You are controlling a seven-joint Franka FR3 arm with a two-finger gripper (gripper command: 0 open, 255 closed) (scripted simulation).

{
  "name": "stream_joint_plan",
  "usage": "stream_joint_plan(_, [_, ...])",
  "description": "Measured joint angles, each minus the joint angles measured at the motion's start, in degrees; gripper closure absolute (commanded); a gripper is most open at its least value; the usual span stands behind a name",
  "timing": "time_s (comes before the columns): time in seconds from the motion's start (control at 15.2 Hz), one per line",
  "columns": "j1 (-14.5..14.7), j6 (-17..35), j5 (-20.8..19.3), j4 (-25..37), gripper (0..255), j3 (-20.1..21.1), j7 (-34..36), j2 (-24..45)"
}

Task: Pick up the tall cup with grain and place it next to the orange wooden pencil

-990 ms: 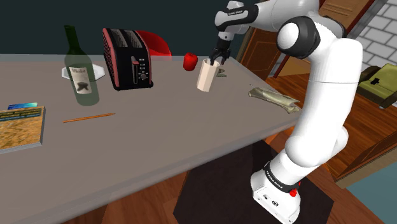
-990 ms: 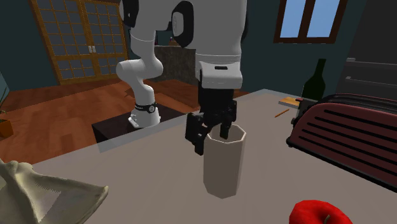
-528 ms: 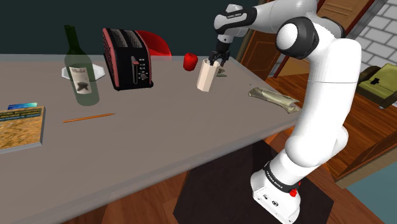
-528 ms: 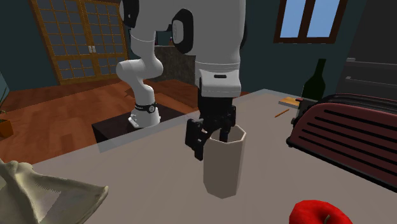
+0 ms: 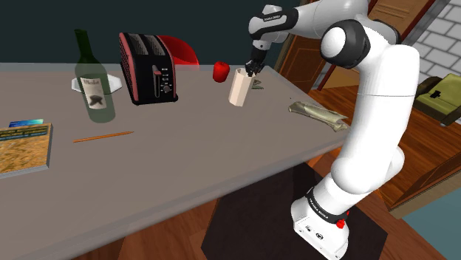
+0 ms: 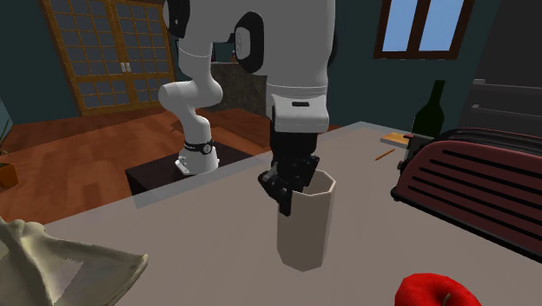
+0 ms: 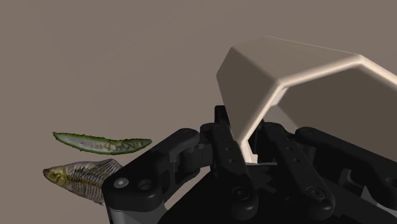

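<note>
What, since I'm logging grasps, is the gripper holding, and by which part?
The gripper clasps the tall beige cup by its rim wall.

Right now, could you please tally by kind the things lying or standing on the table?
Tall cup: 1
Green bottle: 1
Toaster: 1
Orange pencil: 1
Red fruit: 1
Books: 2
Crumpled wrapper: 1
White flat piece by the bottle: 1
Leaf-like scraps: 2
Total: 11, leaving out the red shape behind the toaster, which may stand off the table.
</note>
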Motion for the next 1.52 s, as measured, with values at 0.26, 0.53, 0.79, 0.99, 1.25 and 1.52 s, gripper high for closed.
stream_joint_plan(0.26, [0.0,0.0,0.0,0.0,255,0.0,0.0,0.0])
stream_joint_plan(0.53, [0.0,-2.0,-0.1,1.3,255,-0.1,0.1,-0.7])
stream_joint_plan(0.79, [0.0,-4.7,-0.3,3.3,255,-0.1,0.2,-1.3])
stream_joint_plan(0.99, [-0.1,-6.9,-0.4,5.3,255,-0.2,0.2,-1.6])
stream_joint_plan(1.25, [-0.2,-9.8,-0.4,8.1,255,-0.2,0.3,-1.7])
stream_joint_plan(1.52, [2.8,-8.5,-1.4,2.4,255,0.5,3.7,-6.1])
